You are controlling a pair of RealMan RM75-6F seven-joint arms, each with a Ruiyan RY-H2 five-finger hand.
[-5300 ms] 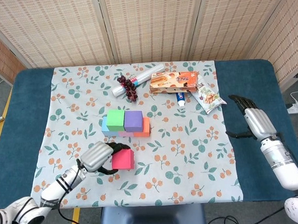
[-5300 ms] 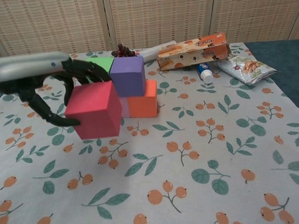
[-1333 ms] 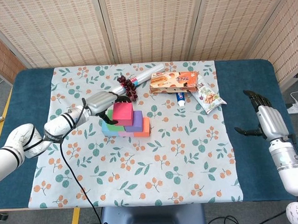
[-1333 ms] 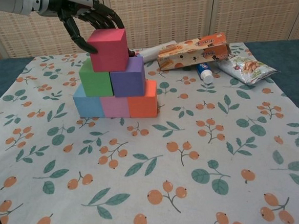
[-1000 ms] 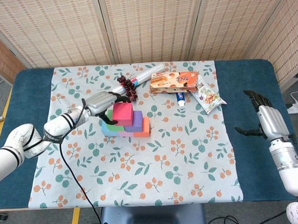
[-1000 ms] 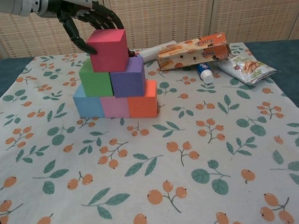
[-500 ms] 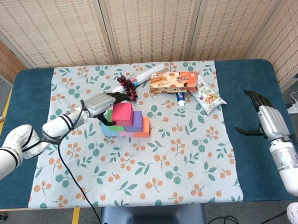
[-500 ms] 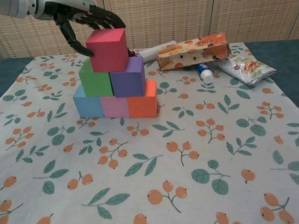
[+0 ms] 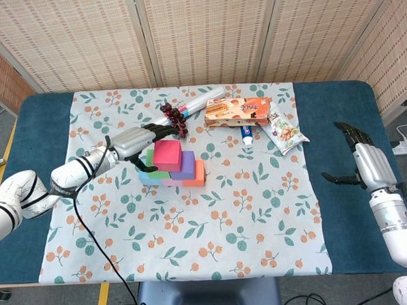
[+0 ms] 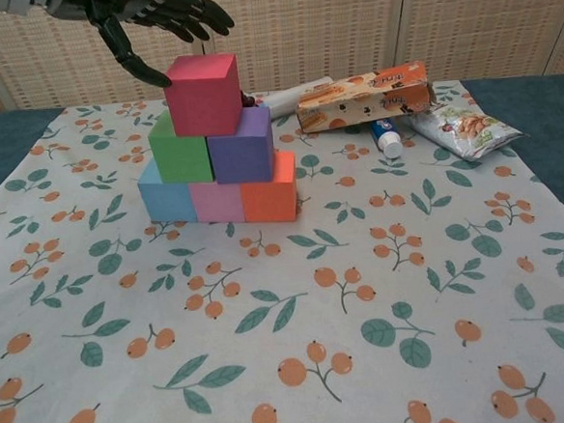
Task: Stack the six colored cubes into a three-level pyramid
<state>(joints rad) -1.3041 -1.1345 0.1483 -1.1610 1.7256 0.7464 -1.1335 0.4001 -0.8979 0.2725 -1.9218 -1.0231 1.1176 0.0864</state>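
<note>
Item: red cube (image 10: pixel 202 94) atop pyramid. Left hand (image 10: pixel 143 18) fingers spread, empty, just above; a stray brush risks toppling it. Right hand (image 9: pixel 365 161) spread, empty, well apart.

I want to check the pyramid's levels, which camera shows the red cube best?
Chest view: the red cube appears side-on, resting atop the green cube and purple cube. Head view shows mainly its top.
</note>
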